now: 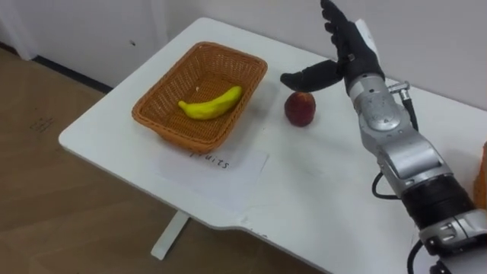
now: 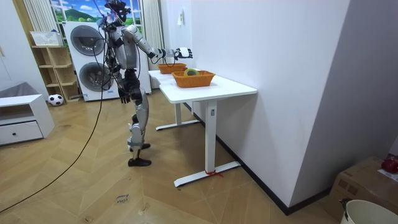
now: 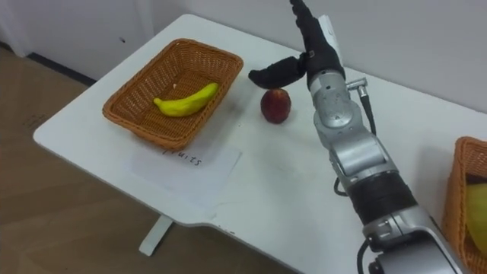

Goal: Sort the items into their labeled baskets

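A red apple [image 1: 300, 108] stands on the white table [image 1: 304, 190], just right of the brown wicker basket [image 1: 146, 105]. A yellow banana [image 1: 211, 103] lies in that basket. My right hand [image 1: 346, 46] hovers above and just behind the apple, open, with straight fingers pointing away and the thumb spread out over the fruit; it holds nothing. A second wicker basket [image 3: 456, 198] sits at the table's right edge with something yellow-green [image 3: 476, 209] in it. In the room view my left hand [image 2: 124, 94] hangs by my hip.
A sheet of paper with handwriting [image 1: 217, 161] lies in front of the banana basket. The table's front edge and left corner are close to it. I stand at the table's long front side; a washing machine [image 2: 87, 62] and a shelf are behind me.
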Motion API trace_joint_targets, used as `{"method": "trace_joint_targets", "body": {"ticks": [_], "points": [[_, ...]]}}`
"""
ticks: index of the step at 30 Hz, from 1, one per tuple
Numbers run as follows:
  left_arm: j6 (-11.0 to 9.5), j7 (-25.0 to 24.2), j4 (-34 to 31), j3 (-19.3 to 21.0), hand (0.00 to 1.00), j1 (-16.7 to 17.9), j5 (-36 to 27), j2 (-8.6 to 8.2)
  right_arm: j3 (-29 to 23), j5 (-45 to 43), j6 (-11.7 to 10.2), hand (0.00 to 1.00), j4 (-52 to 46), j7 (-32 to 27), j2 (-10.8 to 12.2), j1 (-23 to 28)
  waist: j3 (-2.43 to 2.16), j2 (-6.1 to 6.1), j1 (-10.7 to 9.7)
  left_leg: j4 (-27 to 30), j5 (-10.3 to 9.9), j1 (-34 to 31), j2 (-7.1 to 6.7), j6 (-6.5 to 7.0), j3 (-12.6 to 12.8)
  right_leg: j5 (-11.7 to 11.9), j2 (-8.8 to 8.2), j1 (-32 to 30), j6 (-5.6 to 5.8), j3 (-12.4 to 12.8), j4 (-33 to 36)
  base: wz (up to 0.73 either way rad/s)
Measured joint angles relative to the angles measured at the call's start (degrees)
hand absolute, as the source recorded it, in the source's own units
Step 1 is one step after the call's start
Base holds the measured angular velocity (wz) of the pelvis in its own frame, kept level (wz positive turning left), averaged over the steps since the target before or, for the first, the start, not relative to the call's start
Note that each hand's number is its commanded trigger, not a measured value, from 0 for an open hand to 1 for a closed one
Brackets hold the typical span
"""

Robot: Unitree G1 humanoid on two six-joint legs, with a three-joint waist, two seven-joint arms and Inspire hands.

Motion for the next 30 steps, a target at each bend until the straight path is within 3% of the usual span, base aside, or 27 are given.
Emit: {"method": "trace_joint_targets", "body": {"ticks": [10, 30], "points": [[0.0, -0.5, 0.4, 0.0, 0.0, 0.0, -0.1, -2.32, -4.4, -0.1, -0.6, 0.0, 5.1, -0.8, 0.1, 1.4, -0.03, 1.0, -1.2, 0.0, 0.0, -1.1, 0.2, -0.01, 0.5, 0.0, 0.03, -1.1, 0.0, -0.1, 0.1, -0.02], [-0.1, -1.0, 2.0, -1.7, 0.0, -0.2, -0.5, -2.01, -4.0, -0.4, -1.0, 0.0, 8.6, -0.3, 0.1, 1.4, -0.01, 0.86, -1.1, -0.9, 0.0, -1.1, 0.33, -0.01, 0.9, 0.0, -0.05, -2.2, 0.0, -0.1, 0.1, -0.01]]}}
